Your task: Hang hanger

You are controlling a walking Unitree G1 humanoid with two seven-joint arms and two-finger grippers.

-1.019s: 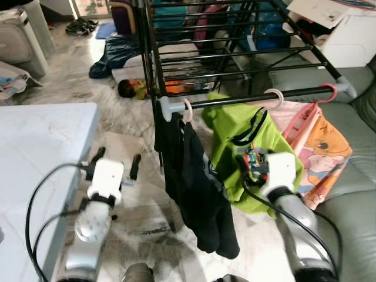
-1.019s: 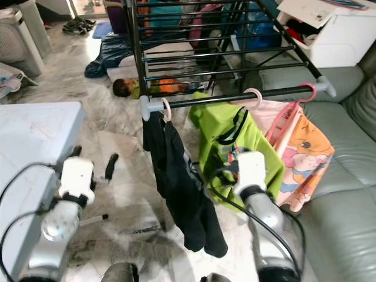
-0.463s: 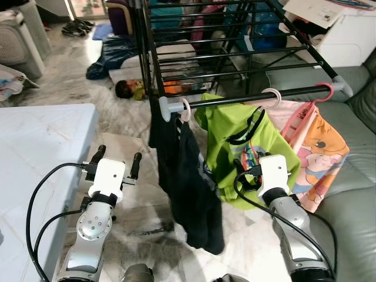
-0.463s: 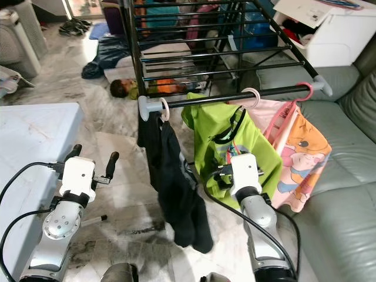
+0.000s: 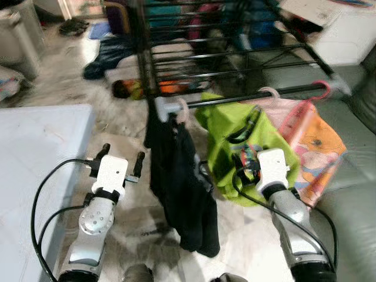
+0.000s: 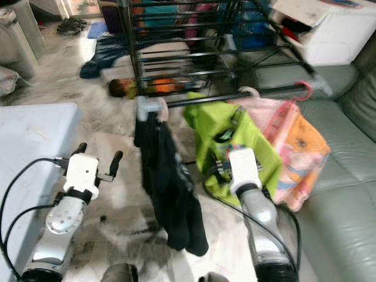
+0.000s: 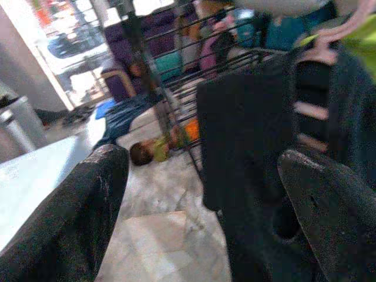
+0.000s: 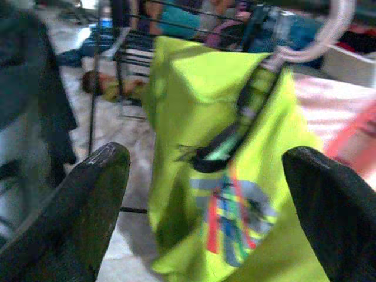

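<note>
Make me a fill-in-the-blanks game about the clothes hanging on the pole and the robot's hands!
1. The garment nearest the rail's grey end cap is ____.
2. The shirt hanging in the middle is bright ____.
3. The right gripper faces the green shirt with its fingers ____.
4. The left gripper, also open, points at the ____ garment.

Missing words: black; green; open; black
</note>
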